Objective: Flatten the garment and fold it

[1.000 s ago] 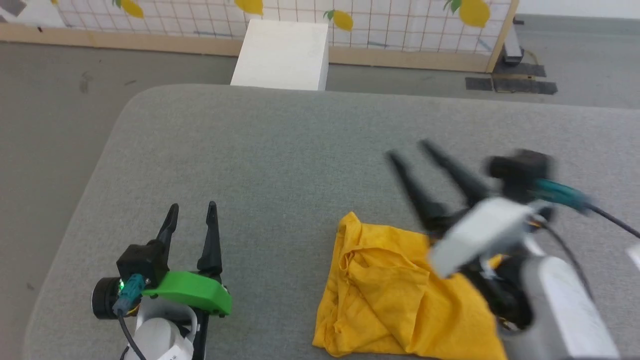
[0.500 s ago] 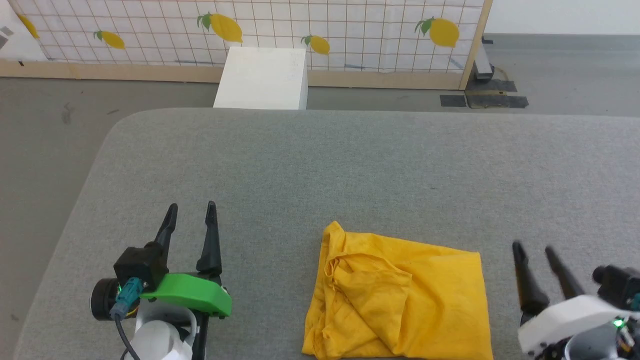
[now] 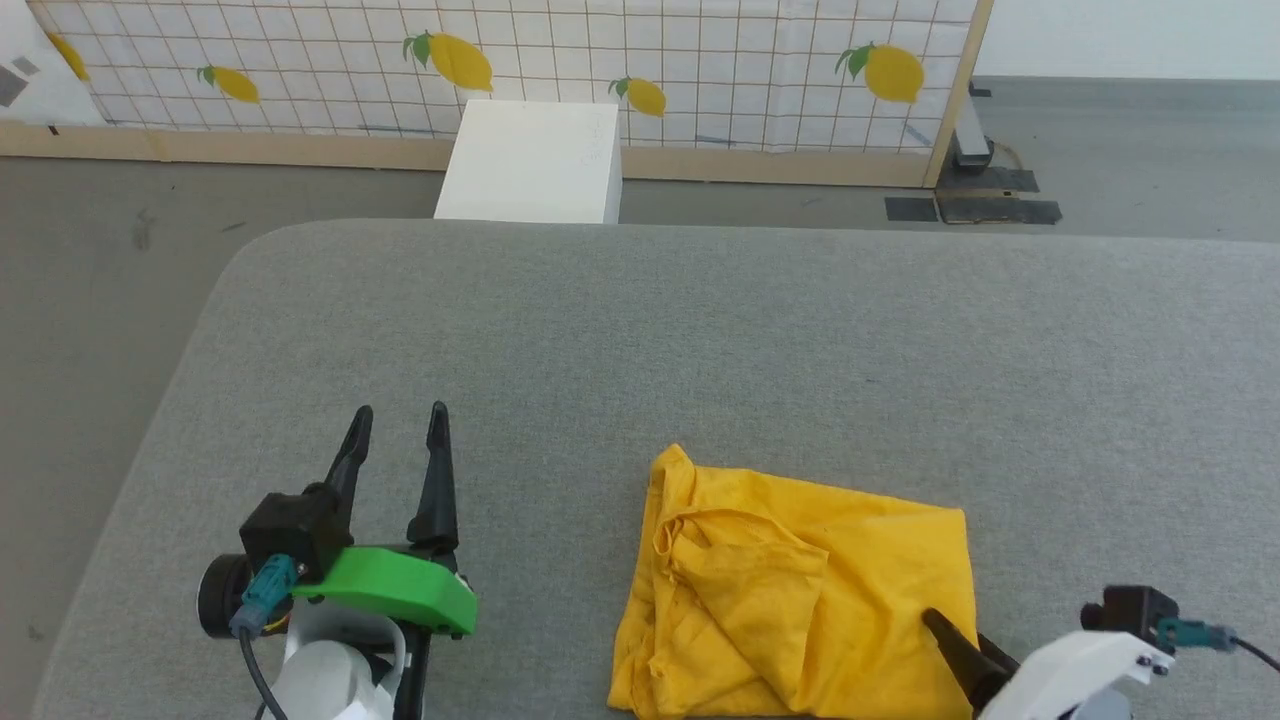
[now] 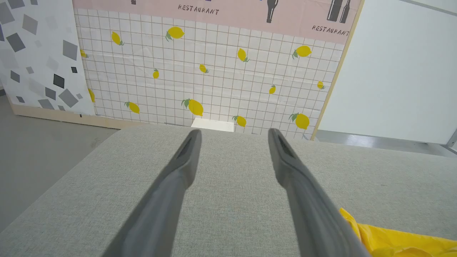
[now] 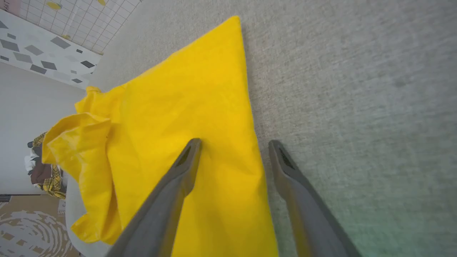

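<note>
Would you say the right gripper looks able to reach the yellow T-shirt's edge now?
Probably yes: the open right gripper straddles an edge of the garment, one finger over cloth, one over the grey surface.

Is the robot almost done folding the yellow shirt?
Not quite. Done: the shirt lies in a rough rectangle, smooth on its right half. In hand: the right gripper, jaws open, straddles its right edge. To do: the bunched left side needs flattening and folding; the left gripper holds nothing.

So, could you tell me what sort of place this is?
Probably a staged robot test room rather than a home: a lemon-print backdrop panel, a RESTAURANT poster above it, and a grey padded table.
</note>
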{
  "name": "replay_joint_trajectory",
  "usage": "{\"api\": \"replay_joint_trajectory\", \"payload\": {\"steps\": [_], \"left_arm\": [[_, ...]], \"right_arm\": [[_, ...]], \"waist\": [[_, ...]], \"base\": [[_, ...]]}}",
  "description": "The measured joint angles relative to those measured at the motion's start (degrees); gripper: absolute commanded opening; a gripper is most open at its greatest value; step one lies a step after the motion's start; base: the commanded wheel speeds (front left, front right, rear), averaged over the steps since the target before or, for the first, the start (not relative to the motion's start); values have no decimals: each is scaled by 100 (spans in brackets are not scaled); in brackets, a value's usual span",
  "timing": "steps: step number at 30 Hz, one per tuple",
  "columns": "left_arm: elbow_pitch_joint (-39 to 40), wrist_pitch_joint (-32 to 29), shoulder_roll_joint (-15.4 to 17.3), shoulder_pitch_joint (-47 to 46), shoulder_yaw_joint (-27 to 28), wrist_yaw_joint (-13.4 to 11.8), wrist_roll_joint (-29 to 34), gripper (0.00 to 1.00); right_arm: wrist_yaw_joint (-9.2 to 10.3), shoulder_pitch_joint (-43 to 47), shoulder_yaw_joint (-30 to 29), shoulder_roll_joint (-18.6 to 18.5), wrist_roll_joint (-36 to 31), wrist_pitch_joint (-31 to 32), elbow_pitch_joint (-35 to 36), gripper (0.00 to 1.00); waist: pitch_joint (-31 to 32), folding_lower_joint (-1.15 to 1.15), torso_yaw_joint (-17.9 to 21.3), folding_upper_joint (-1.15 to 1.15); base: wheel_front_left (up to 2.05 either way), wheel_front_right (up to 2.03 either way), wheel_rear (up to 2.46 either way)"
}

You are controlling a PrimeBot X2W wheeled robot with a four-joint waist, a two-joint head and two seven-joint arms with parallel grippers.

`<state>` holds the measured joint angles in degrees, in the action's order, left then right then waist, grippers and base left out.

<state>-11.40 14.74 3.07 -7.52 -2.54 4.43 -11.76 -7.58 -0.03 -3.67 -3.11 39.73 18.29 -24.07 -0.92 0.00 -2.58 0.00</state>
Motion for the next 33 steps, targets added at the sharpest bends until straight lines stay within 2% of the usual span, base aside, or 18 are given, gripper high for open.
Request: {"api": "replay_joint_trajectory", "payload": {"steps": [4, 6, 7, 8, 9, 14, 21, 24, 26, 29, 33], "left_arm": [[-5, 0, 0, 0, -24, -2, -1, 100], [-12, 0, 0, 1, -36, -2, -1, 100], [-13, 0, 0, 3, -36, -2, -1, 100], [-15, 0, 0, 8, -36, -2, -1, 100], [-18, 0, 0, 18, -34, -2, -1, 100], [-4, 0, 0, 81, 24, -22, -1, 100], [120, 4, -1, 192, 100, -40, 0, 100], [194, 4, -1, 190, 104, -38, 0, 100], [249, 4, -2, 177, 98, -38, 0, 100], [283, 4, -5, 130, 93, -38, -1, 100], [435, 5, 5, -82, 129, -36, 34, 100]], "right_arm": [[-2, -299, 129, -19, 15, 177, -321, 100], [-2, -404, 186, -36, 0, 263, -421, 41], [-2, -427, 212, -43, -22, 278, -437, 19], [-2, -453, 253, -47, -65, 297, -445, 3], [-1, -464, 302, -46, -119, 318, -437, 0], [1, -462, 502, -4, -800, 439, -144, 0], [1, -873, 977, -64, -2892, 1020, 980, 0], [0, -1299, 1373, -377, -3343, 1239, 1301, 0], [0, -1638, 1768, -776, -3511, 1310, 1371, 0], [-1, -2139, 2273, -1369, -3521, 1326, 1266, 0], [-2, -2839, 2672, -2037, -3417, 1188, 887, 0]], "waist": [[-9, 0, -25, 0], [-6, 0, -42, 0], [-1, 0, -47, 0], [7, 0, -50, 0], [16, 0, -51, 0], [33, 0, 16, 0], [-4, 0, 363, 0], [-44, 0, 592, 0], [-85, 0, 780, 0], [-161, 0, 1067, 0], [-325, 0, 1482, 0]], "base": [[0, 0, 0], [0, 0, 0], [0, 0, 0], [0, 0, 0], [0, 0, 0], [0, 0, 0], [0, 0, 0], [0, 0, 0], [0, 0, 0], [0, 0, 0], [0, 0, 0]]}}
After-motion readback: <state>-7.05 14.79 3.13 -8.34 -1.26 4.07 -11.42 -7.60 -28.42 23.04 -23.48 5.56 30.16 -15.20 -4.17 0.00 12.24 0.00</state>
